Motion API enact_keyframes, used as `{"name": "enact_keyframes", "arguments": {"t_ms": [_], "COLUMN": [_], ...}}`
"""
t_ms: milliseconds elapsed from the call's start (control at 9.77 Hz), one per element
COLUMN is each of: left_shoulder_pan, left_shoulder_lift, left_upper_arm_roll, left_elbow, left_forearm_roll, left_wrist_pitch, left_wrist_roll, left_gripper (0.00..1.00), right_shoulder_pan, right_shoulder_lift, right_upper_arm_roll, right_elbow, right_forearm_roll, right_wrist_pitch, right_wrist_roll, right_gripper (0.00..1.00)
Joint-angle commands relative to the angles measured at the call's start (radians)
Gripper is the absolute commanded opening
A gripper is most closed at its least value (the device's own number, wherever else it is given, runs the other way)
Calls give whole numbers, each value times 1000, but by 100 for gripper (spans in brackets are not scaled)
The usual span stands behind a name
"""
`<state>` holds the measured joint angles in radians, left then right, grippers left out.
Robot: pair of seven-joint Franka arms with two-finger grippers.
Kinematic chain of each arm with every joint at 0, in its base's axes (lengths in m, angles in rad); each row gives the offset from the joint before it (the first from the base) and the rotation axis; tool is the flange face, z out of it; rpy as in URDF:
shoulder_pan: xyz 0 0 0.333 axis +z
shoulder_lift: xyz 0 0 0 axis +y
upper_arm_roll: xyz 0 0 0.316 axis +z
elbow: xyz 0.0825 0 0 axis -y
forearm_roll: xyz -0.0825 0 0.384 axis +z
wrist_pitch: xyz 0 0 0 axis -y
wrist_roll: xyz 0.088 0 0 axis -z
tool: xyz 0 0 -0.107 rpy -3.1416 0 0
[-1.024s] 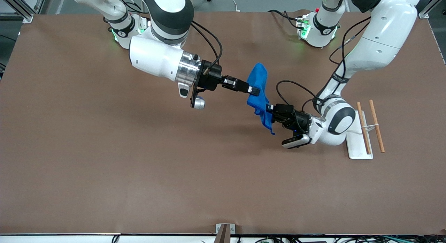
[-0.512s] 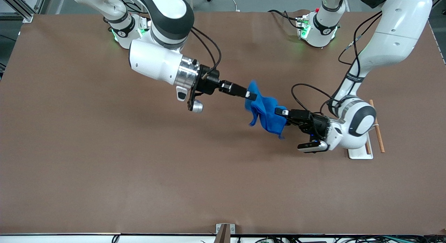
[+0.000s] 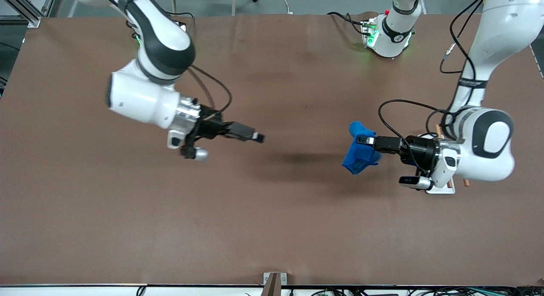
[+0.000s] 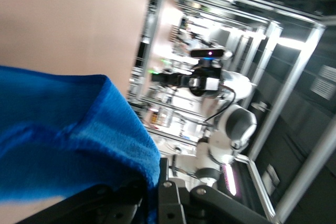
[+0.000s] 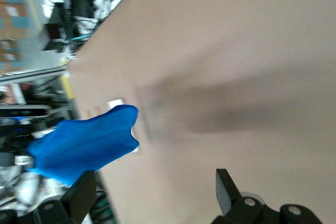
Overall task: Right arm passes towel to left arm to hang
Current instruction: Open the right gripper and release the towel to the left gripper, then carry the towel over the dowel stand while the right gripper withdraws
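Brown and broad, spreading as a surface (image 3: 272,236) with nothing lying on the stretch closest to the front camera. Going on from there, finding a rack (image 3: 442,189) toward the left arm's end: white base and wooden rods, mostly hidden under the left arm (image 3: 488,147). Seeing the left jaws pinched fully shut on the towel (image 3: 357,156), holding it in the air over the surface near that rack, the blue cloth bunching and drooping below the grip; seeing the same in the left wrist view, with the towel (image 4: 63,129) crowding the foreground. Finding the right jaws spread wide and gripping nothing, hovering over bare surface well apart from the towel, at the end of the right arm (image 3: 140,96); confirming that in the right wrist view, with both fingers (image 5: 227,184) apart and the towel (image 5: 84,142) showing far off. Judging the handover as done and the hanging as the step in hand. Doing it well: lifting the towel clear above the rods before travelling, keeping the pinch firm, trailing the loose part over one rod, lowering until draping it on both sides, opening only then. Leaving the right arm waiting out of the way. Farthest off, noting the left arm's green-lit base (image 3: 389,37).
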<state>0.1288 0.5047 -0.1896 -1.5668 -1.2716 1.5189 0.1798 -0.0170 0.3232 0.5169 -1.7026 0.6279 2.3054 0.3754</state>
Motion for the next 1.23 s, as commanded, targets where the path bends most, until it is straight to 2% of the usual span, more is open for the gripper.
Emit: {"name": "enact_keyframes", "arguments": {"t_ms": [0,205,409,614,921,1024,1126], "left_shoulder_pan": [-14,-12,-12,-9,83,95,123], "left_shoulder_lift": [-29,-66,-103,-126,-118,-118,-114], "left_upper_arm_roll": [10,10,12,10,9,9,7], "left_elbow": [69,111,108,102,77,65,60], "left_forearm_roll": [258,477,649,856,989,1038,1081], "left_wrist_pitch": [67,67,70,70,69,69,69], "left_wrist_roll": [-222,-369,-485,-560,-513,-494,-479], "left_gripper": [0,0,0,0,0,0,0], "right_shoulder_pan": [-58,-55,-41,-28,-37,-40,-64], "right_shoulder_lift": [-87,-147,-223,-298,-404,-412,-409], "right_upper_arm_roll": [-53,-171,-300,-386,-472,-521,-543], "right_elbow": [-55,-51,-40,-17,-3,26,62], "right_forearm_roll": [-275,-504,-637,-672,-672,-662,-653], "right_wrist_pitch": [-119,-231,-312,-470,-624,-674,-728], "right_wrist_roll": [71,79,71,57,-61,-154,-229], "right_gripper": [100,100,100,100,100,100,100]}}
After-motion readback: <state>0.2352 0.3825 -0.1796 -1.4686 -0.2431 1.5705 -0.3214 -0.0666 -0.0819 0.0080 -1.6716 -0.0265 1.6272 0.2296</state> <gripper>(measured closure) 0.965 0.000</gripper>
